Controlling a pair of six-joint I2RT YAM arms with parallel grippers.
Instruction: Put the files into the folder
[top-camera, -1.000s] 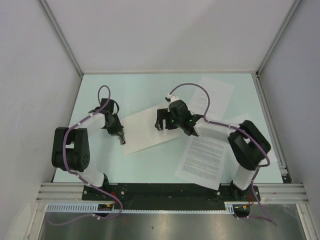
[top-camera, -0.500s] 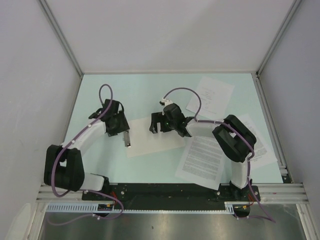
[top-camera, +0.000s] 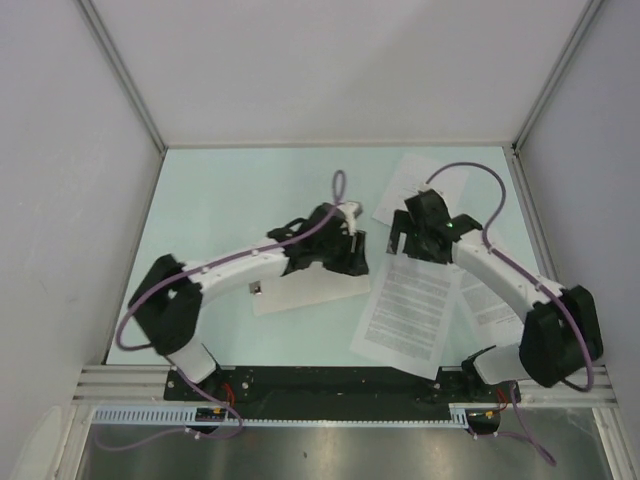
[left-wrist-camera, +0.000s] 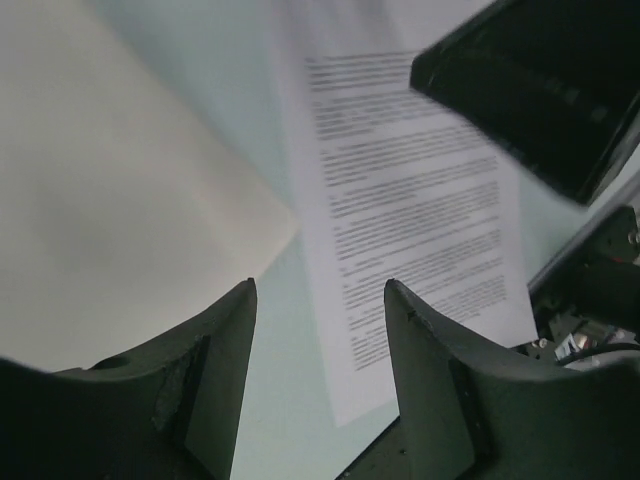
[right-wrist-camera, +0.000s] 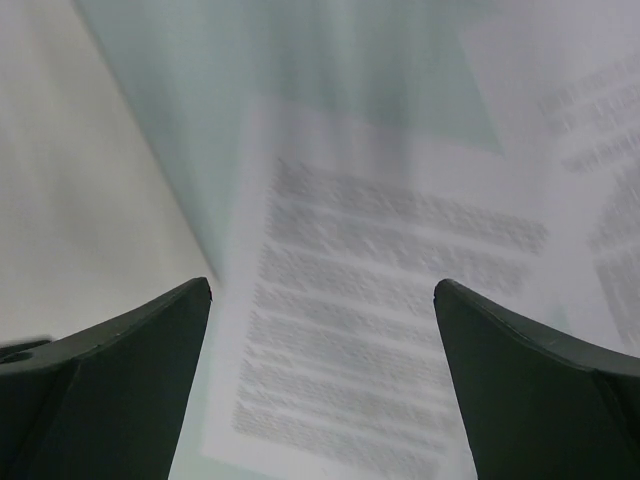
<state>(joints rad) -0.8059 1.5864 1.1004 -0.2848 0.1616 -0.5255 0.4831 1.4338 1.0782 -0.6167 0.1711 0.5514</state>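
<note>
The folder (top-camera: 310, 287) is lying flat on the pale green table (top-camera: 230, 200), left of the middle. It is a plain white board, turned a little askew, with its small metal clip (top-camera: 257, 290) on the left short edge. Nothing is lying on its bare face. The left arm (top-camera: 240, 268) is hanging across it and is hiding its far right corner.

The three files are lying loose to the right, all outside the folder. The dense sheet (top-camera: 405, 312), packed with lines of black text, is lying just beside the folder's right end. In the left wrist view the folder's corner is nearly meeting its edge. The sparse sheet (top-camera: 425, 180) is sitting farther back, showing only a few short lines. The third sheet (top-camera: 492, 302) is peeking out right of the dense one, partly under the right arm (top-camera: 505, 280).

The left gripper (left-wrist-camera: 320, 300) is hovering over the gap between folder and dense sheet, its fingers parted and grasping nothing. The right gripper (right-wrist-camera: 322, 290) is hanging over the dense sheet's far end, its fingers spread wide and empty.
</note>
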